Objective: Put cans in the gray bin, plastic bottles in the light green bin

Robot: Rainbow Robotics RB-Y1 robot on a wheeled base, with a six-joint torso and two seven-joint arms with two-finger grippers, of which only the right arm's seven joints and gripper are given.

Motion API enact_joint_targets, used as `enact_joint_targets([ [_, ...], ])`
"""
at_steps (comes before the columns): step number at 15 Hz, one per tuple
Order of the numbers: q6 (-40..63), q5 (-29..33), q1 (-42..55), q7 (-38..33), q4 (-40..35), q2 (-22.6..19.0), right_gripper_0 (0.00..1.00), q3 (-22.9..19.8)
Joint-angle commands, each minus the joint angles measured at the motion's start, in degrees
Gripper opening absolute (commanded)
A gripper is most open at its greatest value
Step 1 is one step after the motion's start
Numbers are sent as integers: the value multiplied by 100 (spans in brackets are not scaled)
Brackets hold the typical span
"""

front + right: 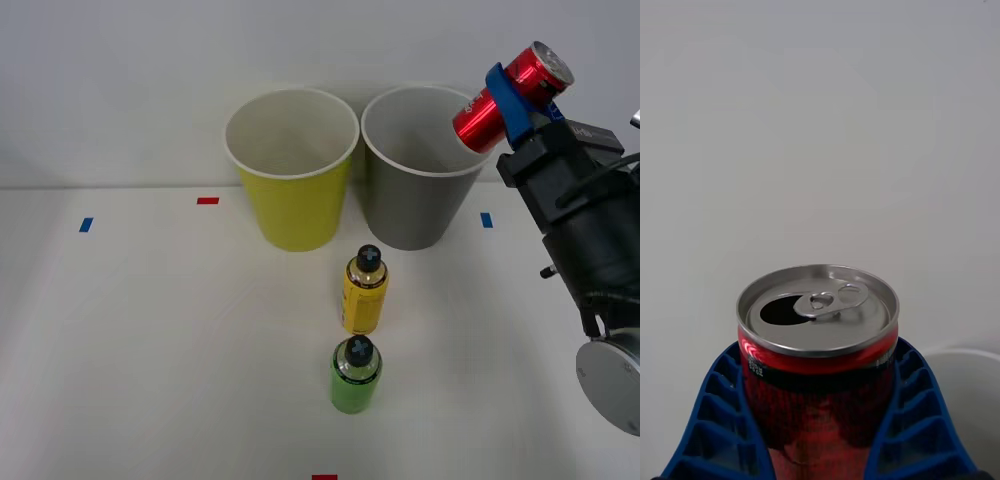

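My right gripper is shut on the red can, held tilted in the air over the right rim of the gray bin. In the wrist view the can shows its silver top with an open pull tab, clamped between the blue ribbed fingers. The light green bin stands left of the gray one, touching or nearly touching it. A yellow bottle with a black cap stands in front of the bins, and a green bottle stands nearer still.
Small blue tape marks and red tape marks lie on the white table. A white wall rises right behind the bins. The arm's black body fills the right edge.
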Motion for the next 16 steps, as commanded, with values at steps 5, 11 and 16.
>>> enact_joint_targets([
  [5,574,195,-2100,1047,2048,966,17,-213],
  [11,582,371,-3006,1354,3428,913,17,-187],
  [16,582,556,-3041,1627,3542,755,17,-187],
])
